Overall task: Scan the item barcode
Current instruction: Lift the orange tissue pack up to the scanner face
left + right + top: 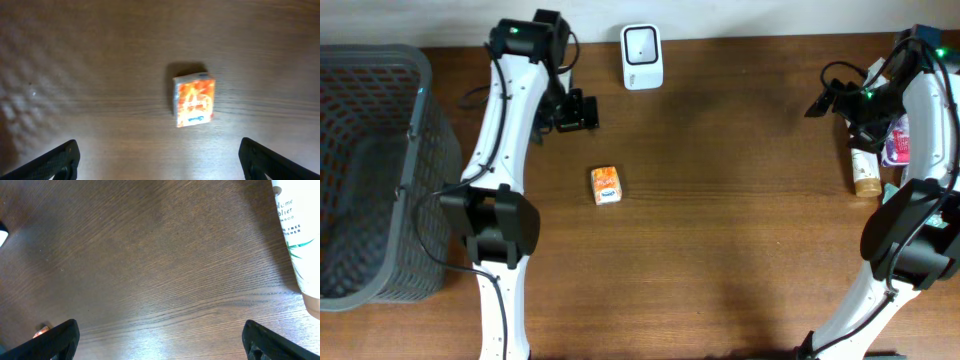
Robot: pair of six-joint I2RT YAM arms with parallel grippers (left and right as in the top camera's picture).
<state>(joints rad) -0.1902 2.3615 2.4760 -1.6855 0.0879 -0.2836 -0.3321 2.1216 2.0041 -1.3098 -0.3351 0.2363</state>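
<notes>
Wooden table (740,230): orange box (606,185) lies well apart from basket (424,95) and scanner (642,57); both arms' jaws gape open.

Dark wooden table under soft indoor light, with a pale wall behind.

The table (720,250) is dark brown wood with fine grain running across it, and it fills both wrist views. Beyond the left gripper (578,110), past the table's far edge, runs a narrow strip of plain pale wall (750,15). Well off to that gripper's left, a grey mesh basket (420,130) sits by the table's end. Beneath the right gripper (160,337) the wood carries a soft whitish sheen. Dappled pale patches mark it to the left gripper's left.
</notes>
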